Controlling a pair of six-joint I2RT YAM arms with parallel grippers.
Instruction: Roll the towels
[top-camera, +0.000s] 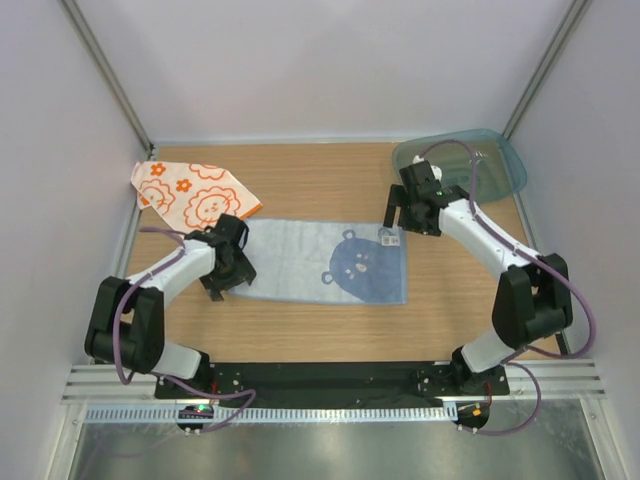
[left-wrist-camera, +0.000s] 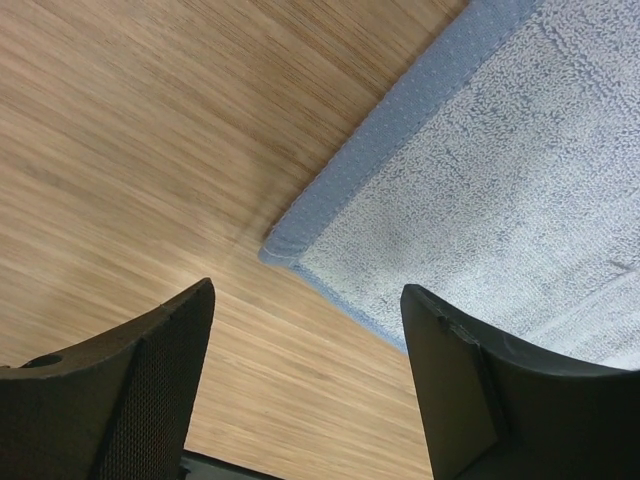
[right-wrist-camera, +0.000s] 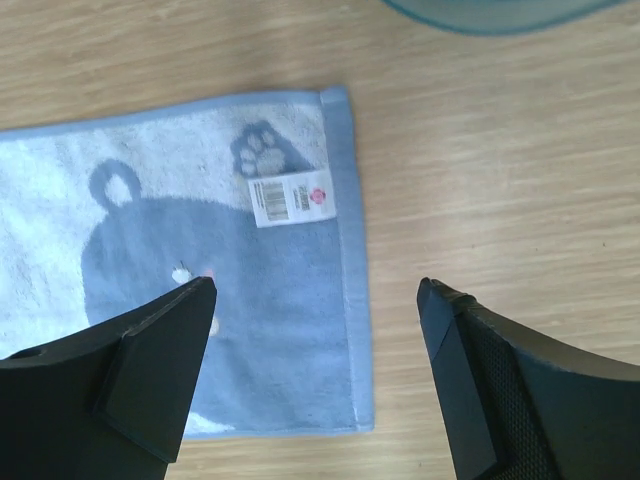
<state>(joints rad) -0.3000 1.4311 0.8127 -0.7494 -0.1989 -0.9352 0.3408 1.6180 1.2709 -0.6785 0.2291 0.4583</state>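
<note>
A light blue towel (top-camera: 330, 262) with a darker bear print lies flat in the middle of the table. A white towel with orange flower and lion prints (top-camera: 195, 195) lies loosely folded at the back left. My left gripper (top-camera: 218, 285) hovers at the blue towel's left end. In the left wrist view it is open (left-wrist-camera: 308, 300), and the towel's corner (left-wrist-camera: 285, 245) lies just ahead of the fingers. My right gripper (top-camera: 394, 215) hangs over the towel's right end. It stands open (right-wrist-camera: 315, 290) astride the towel's hemmed right edge (right-wrist-camera: 345, 300), near a white label (right-wrist-camera: 290, 198).
A translucent teal tray (top-camera: 490, 165) sits at the back right corner, and its rim (right-wrist-camera: 490, 15) shows at the top of the right wrist view. White walls with metal posts enclose the wooden table (top-camera: 300, 185) on three sides.
</note>
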